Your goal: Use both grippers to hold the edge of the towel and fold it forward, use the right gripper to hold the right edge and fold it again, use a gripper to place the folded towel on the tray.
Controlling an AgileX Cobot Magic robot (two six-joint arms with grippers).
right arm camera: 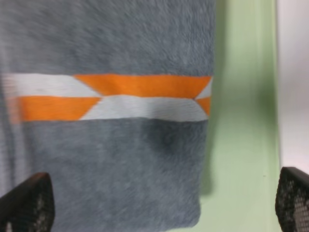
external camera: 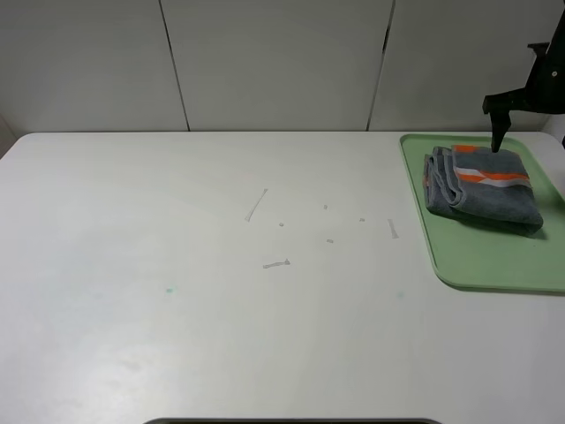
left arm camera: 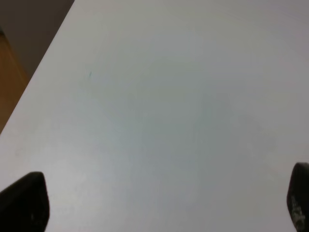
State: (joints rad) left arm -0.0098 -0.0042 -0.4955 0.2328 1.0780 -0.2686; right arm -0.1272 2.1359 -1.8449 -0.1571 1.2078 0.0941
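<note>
The folded grey towel point(external camera: 484, 187) with an orange and white stripe lies on the green tray point(external camera: 494, 261) at the table's right side. In the right wrist view the towel point(right arm camera: 111, 159) fills most of the picture, with the tray point(right arm camera: 241, 121) beside it. My right gripper point(external camera: 530, 124) hangs just above the towel's far edge, open and empty. One dark finger point(external camera: 497, 132) points down at the towel. In its wrist view the right gripper point(right arm camera: 159, 212) has its jaws wide apart. My left gripper point(left arm camera: 161, 203) is open over bare table and does not show in the exterior view.
The white table point(external camera: 221, 291) carries a few small scuff marks point(external camera: 276, 263) near its middle. A white panelled wall stands behind the table. The left wrist view shows the table's edge point(left arm camera: 43, 67) with a brown floor beyond it.
</note>
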